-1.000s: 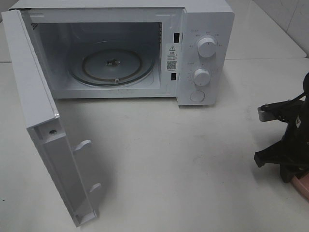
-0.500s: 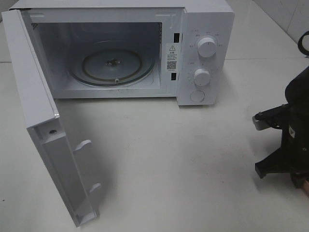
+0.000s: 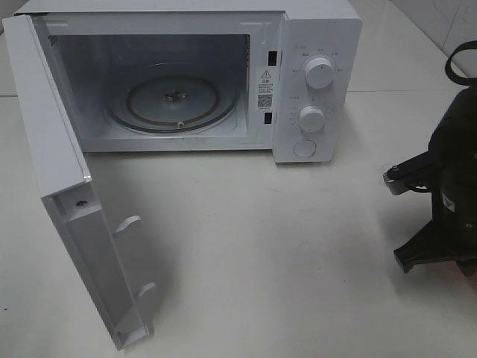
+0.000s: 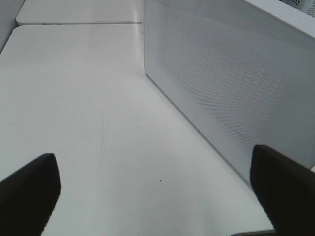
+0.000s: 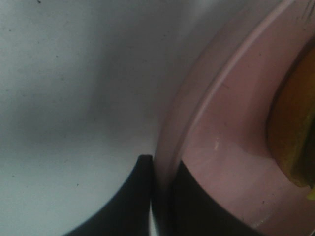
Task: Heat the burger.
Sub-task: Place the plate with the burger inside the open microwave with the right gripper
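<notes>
White tabletop (image 3: pixel 283 246), microwave (image 3: pixel 317 37) open and ready: right gripper (image 5: pixel 160 172) clamps the pink plate (image 5: pixel 231 147) by its rim to carry the burger (image 5: pixel 295 128), left gripper (image 4: pixel 155 191) gapes empty.

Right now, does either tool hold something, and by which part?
The right tool is shut on the rim of the pink plate, which carries the burger. The left tool is open and holds nothing.

I count on my table (image 3: pixel 283 246): microwave (image 3: pixel 317 30), one; knobs, two, upper knob (image 3: pixel 319 72) and lower knob (image 3: pixel 311 118); round button (image 3: pixel 304 148), one; glass turntable (image 3: pixel 175 101), one; pink plate (image 5: pixel 231 147), one; burger (image 5: pixel 295 128), one; my end effectors, two: left end effector (image 4: pixel 153 164), right end effector (image 5: pixel 156 169).
</notes>
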Controlling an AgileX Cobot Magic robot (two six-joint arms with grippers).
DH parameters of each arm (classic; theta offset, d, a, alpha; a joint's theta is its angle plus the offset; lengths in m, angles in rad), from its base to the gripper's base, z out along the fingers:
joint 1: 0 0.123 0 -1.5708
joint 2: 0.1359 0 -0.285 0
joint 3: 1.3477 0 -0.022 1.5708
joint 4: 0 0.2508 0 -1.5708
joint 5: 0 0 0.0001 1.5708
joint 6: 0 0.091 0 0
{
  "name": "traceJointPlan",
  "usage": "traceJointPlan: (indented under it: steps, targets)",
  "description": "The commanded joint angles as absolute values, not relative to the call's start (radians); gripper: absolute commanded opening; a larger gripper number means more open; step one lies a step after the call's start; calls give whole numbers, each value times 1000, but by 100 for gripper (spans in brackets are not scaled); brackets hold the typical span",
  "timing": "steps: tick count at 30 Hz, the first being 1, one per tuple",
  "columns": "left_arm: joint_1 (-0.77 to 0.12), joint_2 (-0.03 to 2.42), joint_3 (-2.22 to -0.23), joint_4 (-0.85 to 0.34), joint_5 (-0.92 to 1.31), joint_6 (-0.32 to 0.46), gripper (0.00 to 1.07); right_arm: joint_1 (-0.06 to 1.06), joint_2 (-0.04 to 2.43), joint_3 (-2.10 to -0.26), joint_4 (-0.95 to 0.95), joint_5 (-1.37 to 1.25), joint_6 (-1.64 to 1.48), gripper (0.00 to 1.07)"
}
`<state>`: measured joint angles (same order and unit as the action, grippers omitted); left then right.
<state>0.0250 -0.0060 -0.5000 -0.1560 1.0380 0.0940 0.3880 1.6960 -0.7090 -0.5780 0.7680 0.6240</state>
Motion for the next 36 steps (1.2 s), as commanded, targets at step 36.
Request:
traceJointPlan:
  steps: [36]
  targets:
    - [19,-29,-496,-158,1028,89,100,777,1474,-704,-669,1056,573,0]
